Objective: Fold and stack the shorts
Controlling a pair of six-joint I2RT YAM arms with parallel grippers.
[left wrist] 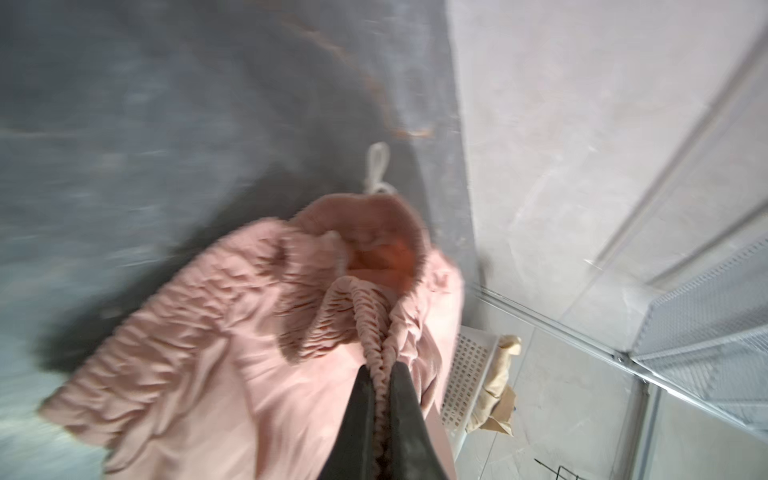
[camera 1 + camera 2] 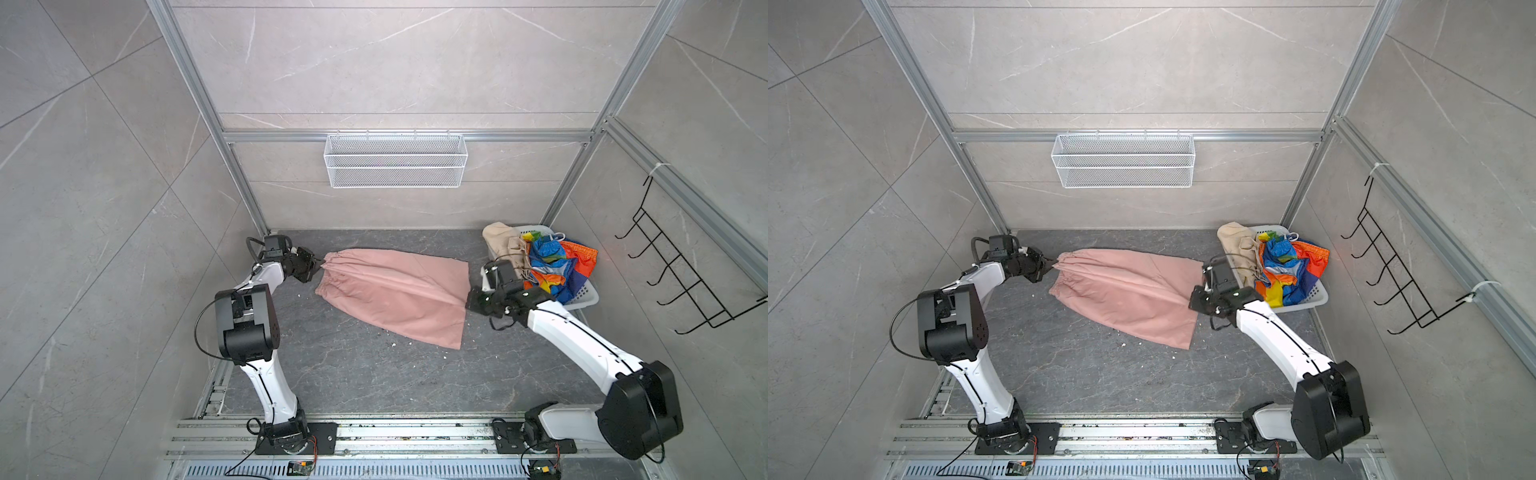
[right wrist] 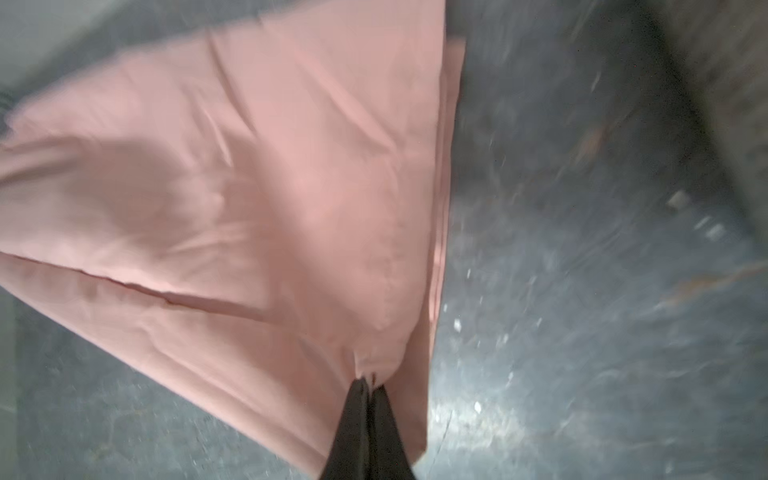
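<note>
Left tool [image 2: 320,265], clamped on the gathered waistband, and right tool [image 2: 469,296], clamped on a hem corner, stretch the salmon-pink shorts [image 2: 395,291] across the middle of the dark bench [image 2: 353,374], their near edge resting on the surface. A clean fold likely depends on keeping both pinches level and taut so the edges meet squarely. Beige shorts [image 2: 500,243] and rainbow-striped shorts [image 2: 548,266] lie heaped in the white basket [image 2: 588,297] just beside the right tool.
</note>
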